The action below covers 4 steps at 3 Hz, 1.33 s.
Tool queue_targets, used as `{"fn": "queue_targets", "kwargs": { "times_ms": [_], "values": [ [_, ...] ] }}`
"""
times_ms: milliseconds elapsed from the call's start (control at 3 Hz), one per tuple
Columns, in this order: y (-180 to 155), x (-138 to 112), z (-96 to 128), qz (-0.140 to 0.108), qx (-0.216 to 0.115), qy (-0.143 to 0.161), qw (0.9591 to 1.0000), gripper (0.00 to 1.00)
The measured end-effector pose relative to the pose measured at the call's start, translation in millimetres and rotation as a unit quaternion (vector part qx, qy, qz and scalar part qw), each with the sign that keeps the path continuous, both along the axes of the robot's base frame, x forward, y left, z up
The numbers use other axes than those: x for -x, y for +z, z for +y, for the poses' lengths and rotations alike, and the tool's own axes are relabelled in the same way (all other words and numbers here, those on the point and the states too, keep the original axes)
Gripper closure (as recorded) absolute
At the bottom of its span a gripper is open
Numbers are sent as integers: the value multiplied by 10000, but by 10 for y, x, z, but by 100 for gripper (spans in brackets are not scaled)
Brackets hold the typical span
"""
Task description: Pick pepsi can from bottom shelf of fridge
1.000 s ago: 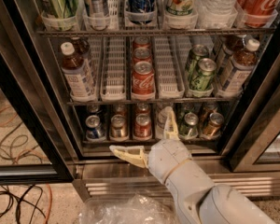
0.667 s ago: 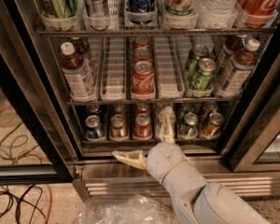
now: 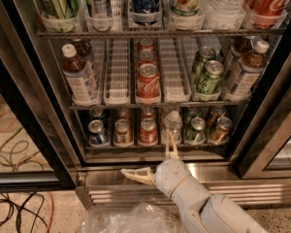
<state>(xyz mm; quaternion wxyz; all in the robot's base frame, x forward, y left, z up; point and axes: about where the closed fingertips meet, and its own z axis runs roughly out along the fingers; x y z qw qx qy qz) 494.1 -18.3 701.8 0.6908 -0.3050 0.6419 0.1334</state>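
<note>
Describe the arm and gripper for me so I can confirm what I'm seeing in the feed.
The gripper, low before the fridge base, has two slim, tapered cream-yellow fingers on a rounded off-white wrist with a thin tan band. The arm is smooth, bulky off-white casing in rounded segments. No cables or markings show on it.
</note>
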Motion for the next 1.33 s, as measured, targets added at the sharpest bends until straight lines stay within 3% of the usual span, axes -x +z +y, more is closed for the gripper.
{"fn": "queue_targets", "kwargs": {
  "times_ms": [333, 667, 1000, 1333],
  "values": [
    [-1, -1, 1, 0, 2, 1, 10000, 0],
    [-207, -85, 93, -15, -64, 202, 9998, 0],
    [-502, -180, 224, -131, -125, 411, 9990, 0],
    [-970, -176, 501, -346, -352, 553, 9972, 0]
  ]
}}
